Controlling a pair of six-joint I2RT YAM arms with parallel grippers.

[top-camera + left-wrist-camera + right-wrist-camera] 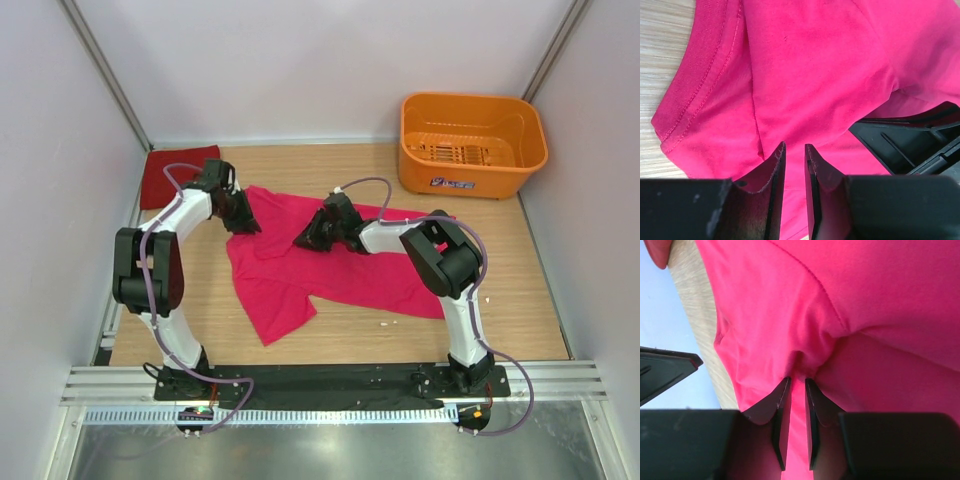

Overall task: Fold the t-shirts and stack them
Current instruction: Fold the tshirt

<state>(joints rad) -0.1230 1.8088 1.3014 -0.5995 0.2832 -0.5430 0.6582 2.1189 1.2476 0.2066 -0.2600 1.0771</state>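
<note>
- Wooden table (500, 310), walled by pale panels, carries everything.
- Magenta-pink t-shirt (300, 270) lies spread and rumpled across its middle.
- Orange basket (415, 165) stands in the far right corner.
- Crimson t-shirt (170, 175), folded flat, sits in the far left corner.
- Right gripper (797, 381) is at a puckered fold of the magenta-pink t-shirt.
- Left gripper (795, 147), jaws narrow, hovers over the same shirt near its stitched edge.

Magenta t-shirt (330, 275): soft matt knit cloth, stitched hem. Crimson t-shirt (165, 180): matt cloth. Table (520, 300): pale wood grain, possibly laminate. Basket (420, 165): glossy orange plastic. Left gripper (794, 147) fingers (774, 172): matt black plastic. Front rail (560, 378): brushed metal.
</note>
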